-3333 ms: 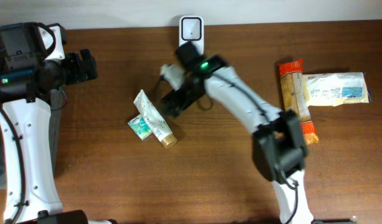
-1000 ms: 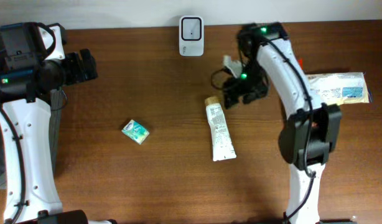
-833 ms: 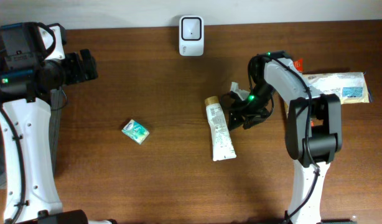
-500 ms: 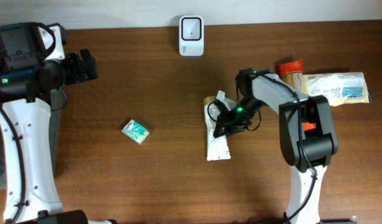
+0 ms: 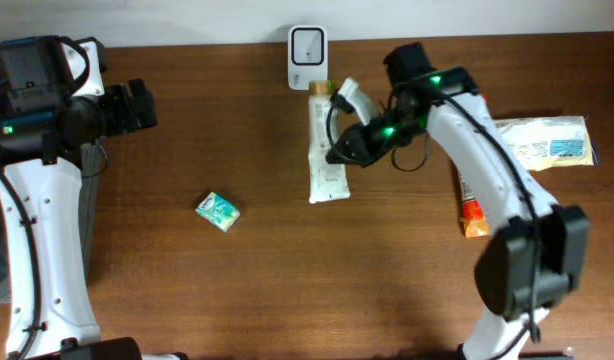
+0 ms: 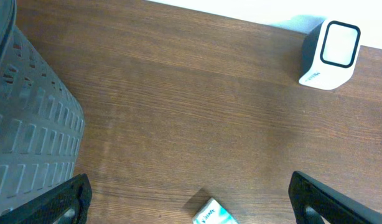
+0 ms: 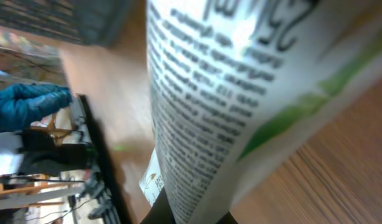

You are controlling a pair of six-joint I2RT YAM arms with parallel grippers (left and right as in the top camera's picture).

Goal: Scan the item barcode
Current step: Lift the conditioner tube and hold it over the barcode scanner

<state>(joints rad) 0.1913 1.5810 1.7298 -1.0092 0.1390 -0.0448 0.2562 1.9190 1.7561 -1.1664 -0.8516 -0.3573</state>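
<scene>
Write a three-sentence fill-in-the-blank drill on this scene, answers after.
The right gripper is ____ on the tube.
The tube's gold ____ points toward the scanner.
The left gripper holds nothing and stands ____.
Answers: shut; cap; open.

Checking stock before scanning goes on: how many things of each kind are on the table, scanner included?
tube: 1
small box: 1
packets: 2, an orange packet and a white packet
scanner: 1
Total: 5
</scene>
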